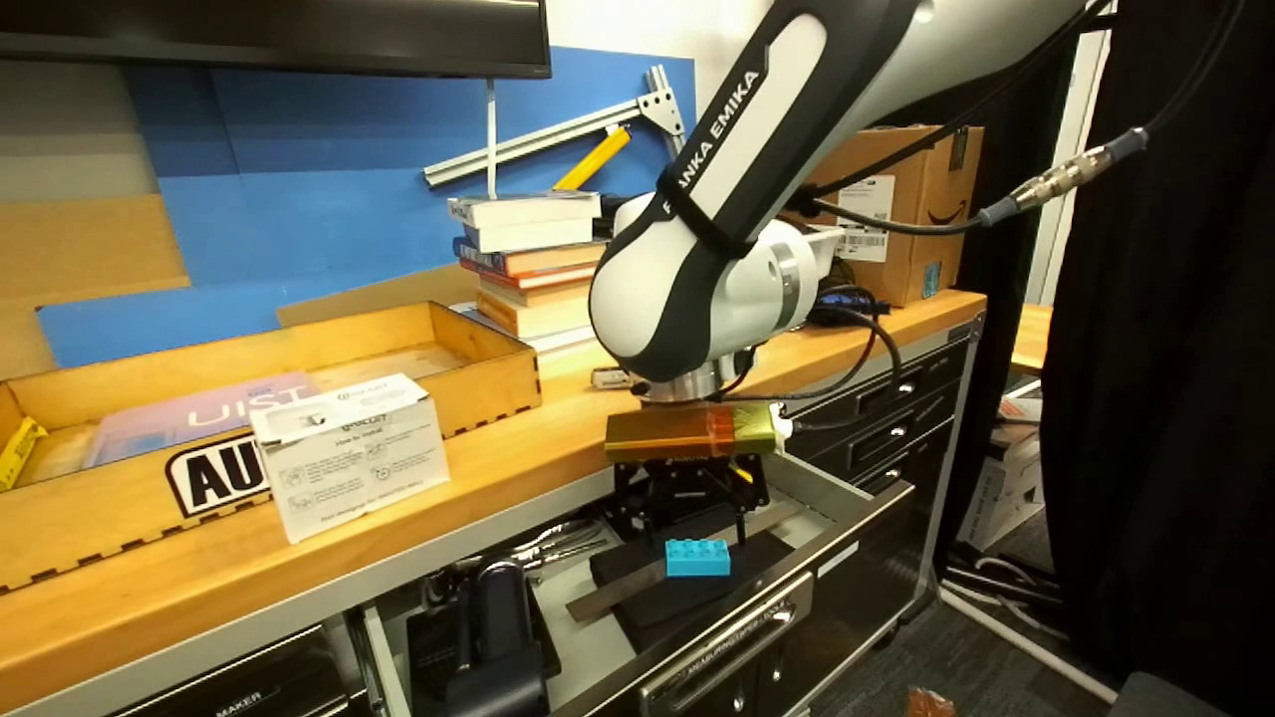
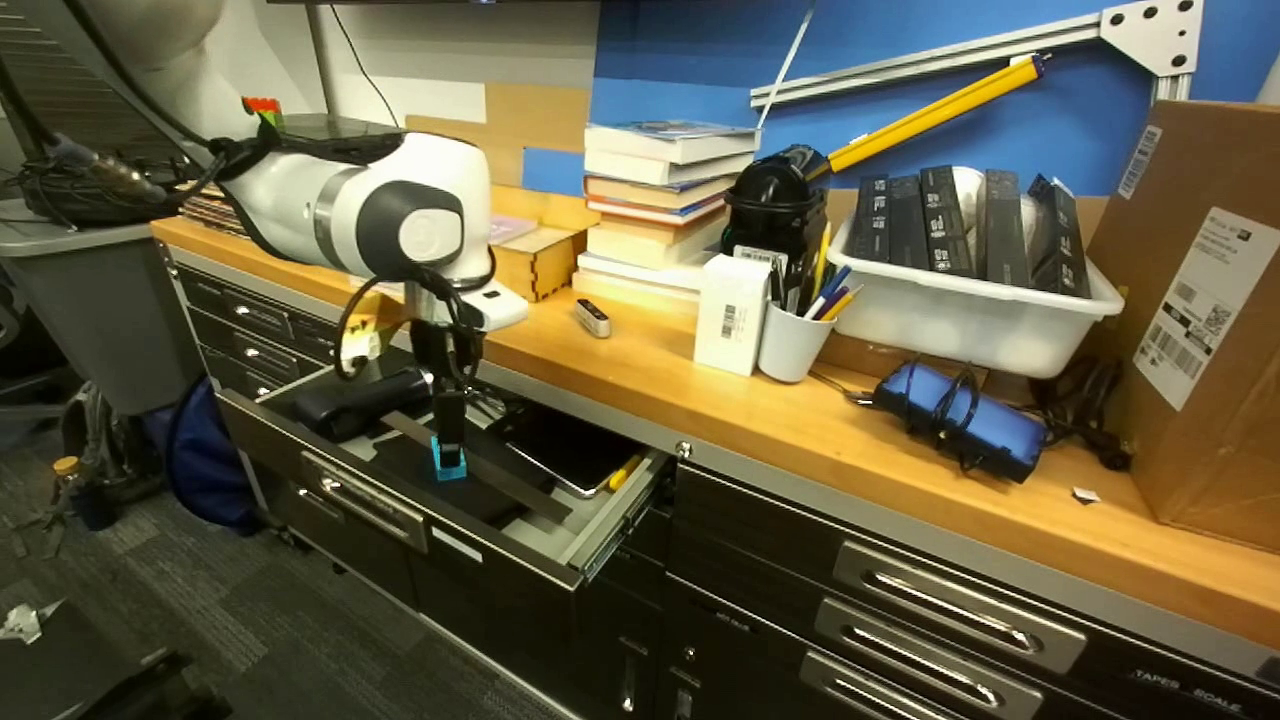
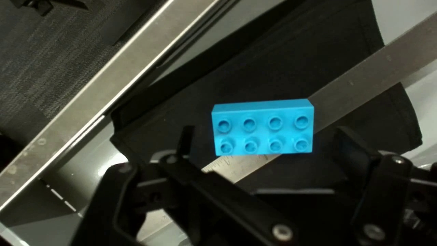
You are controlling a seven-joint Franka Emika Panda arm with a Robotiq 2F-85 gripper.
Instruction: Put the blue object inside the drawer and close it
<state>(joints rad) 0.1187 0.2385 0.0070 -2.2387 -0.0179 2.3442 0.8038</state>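
Inside pulled-out drawer (image 1: 586,647), blue brick (image 3: 263,128) lies over metal ruler (image 3: 368,78); seating hard to tell. Gripper (image 3: 266,141) spread wide, fingers (image 3: 355,152) beyond both ends. Closing before lift-out could jam them.

The blue block (image 3: 263,131) is smooth plastic of low sheen, the ruler (image 3: 375,75) dull, faintly marked metal, and the black sheet (image 3: 273,68) matt and cloth-like. The drawer (image 3: 102,89) is metal, dull in front and glossier inside; the gripper (image 3: 265,140) is matt black with bright metal screws (image 3: 282,233). The worktop (image 2: 620,370) is smooth, softly glossy wood, the carton (image 1: 916,269) matt brown cardboard, and the floor (image 2: 250,590) rough and carpet-like
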